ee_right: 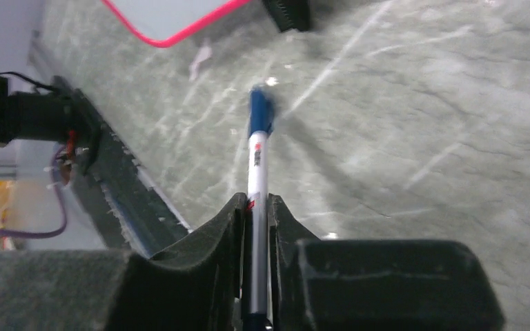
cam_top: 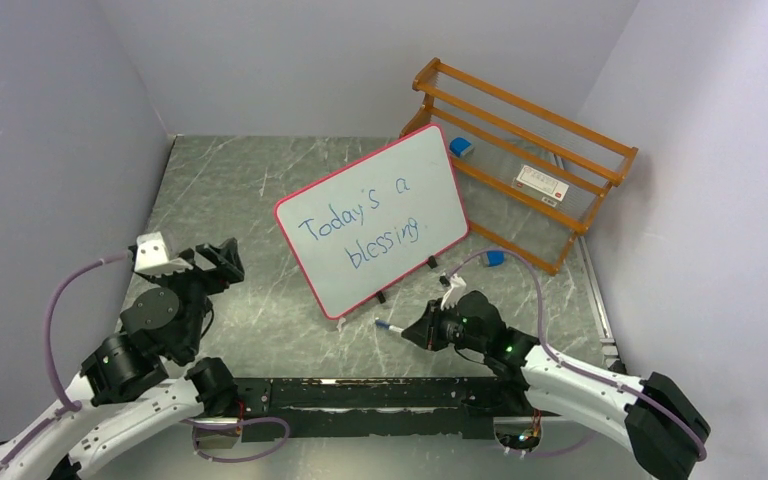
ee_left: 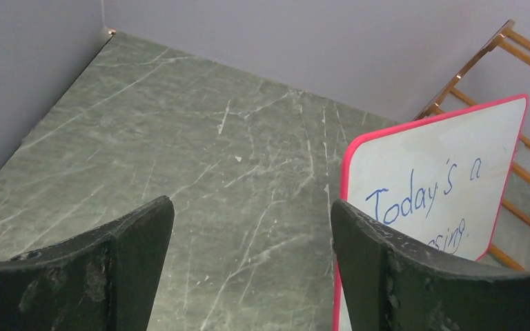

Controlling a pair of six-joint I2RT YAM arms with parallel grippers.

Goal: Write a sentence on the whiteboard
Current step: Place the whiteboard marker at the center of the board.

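Note:
The whiteboard (cam_top: 380, 215), white with a pink-red rim, lies tilted in the middle of the table and bears the sentence (cam_top: 360, 228) "Today's a blessing." in blue, in two slanted lines. It also shows in the left wrist view (ee_left: 448, 179). My right gripper (cam_top: 422, 331) is shut on a white marker with a blue tip (ee_right: 257, 155), held low over the table just in front of the board's near edge. My left gripper (cam_top: 222, 262) is open and empty, left of the board.
A wooden rack (cam_top: 530, 160) leans at the back right with a blue item (cam_top: 461, 147) and a white label (cam_top: 541, 181). A small blue piece (cam_top: 494, 258) and black feet (cam_top: 431, 262) lie near the board. Grey walls enclose the table.

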